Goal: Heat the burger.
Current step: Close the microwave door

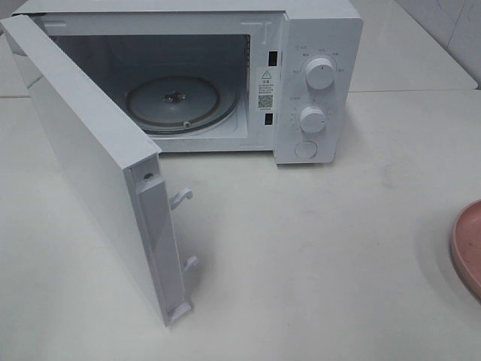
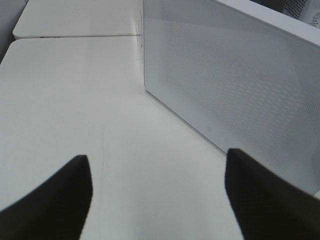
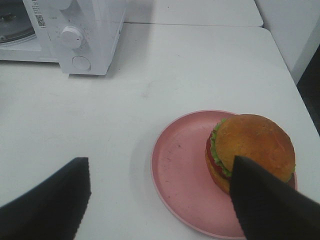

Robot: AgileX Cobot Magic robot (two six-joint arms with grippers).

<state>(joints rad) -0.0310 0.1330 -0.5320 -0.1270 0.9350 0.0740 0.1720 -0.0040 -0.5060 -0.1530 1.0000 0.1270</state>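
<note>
Microwave (image 1: 301,83) door (image 1: 90,188) wide open, turntable (image 1: 173,105) bare. Burger (image 3: 252,150) on pink plate (image 3: 180,170), bench right. Right pincer (image 3: 160,200) apart, empty, above plate; left pincer (image 2: 157,195) apart beside door. Step: fetch burger. Next: lower, clamp bun sides.

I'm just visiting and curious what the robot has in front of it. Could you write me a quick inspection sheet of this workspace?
Surface: white table, bare in the middle.
Job's things: burger on pink plate, off-centre; microwave with door swung wide, glass turntable empty.
Clutter: nothing seen.
Claws: left claw open, over bare table beside the door; right claw open above the plate, holding nothing.
Cables: nothing seen.
Surroundings: plain grey wall at far right.
</note>
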